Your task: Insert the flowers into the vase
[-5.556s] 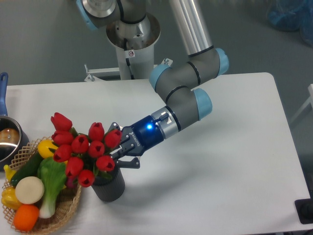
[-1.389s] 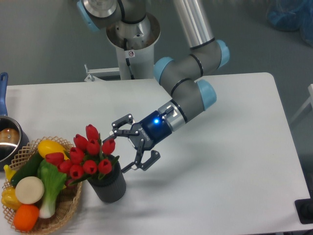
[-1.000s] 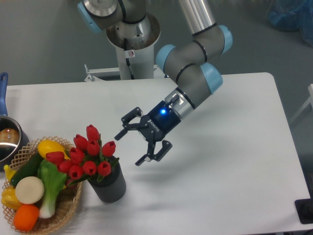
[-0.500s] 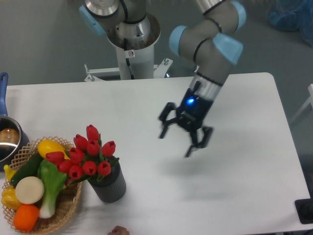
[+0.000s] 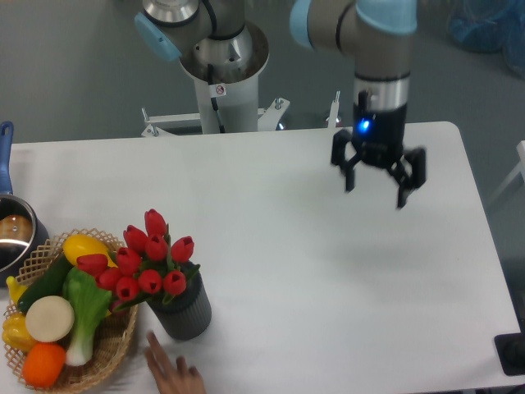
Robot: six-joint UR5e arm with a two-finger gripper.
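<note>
The flowers (image 5: 146, 261), a bunch of red tulip buds with green leaves, stand in the vase (image 5: 184, 310), a small dark grey ribbed cylinder at the front left of the white table. The bunch leans left over the basket's edge. My gripper (image 5: 377, 186) is open and empty. It points down at a tilt above the back right of the table, far from the vase.
A wicker basket (image 5: 113, 355) with toy vegetables sits left of the vase. A steel pot (image 5: 12, 234) with a blue handle is at the left edge. A person's hand (image 5: 171, 376) reaches in from the front edge, just below the vase.
My gripper let go of the flowers, left them in the vase, and moved away to the back right, turning to point down. A hand has come in at the front edge.
</note>
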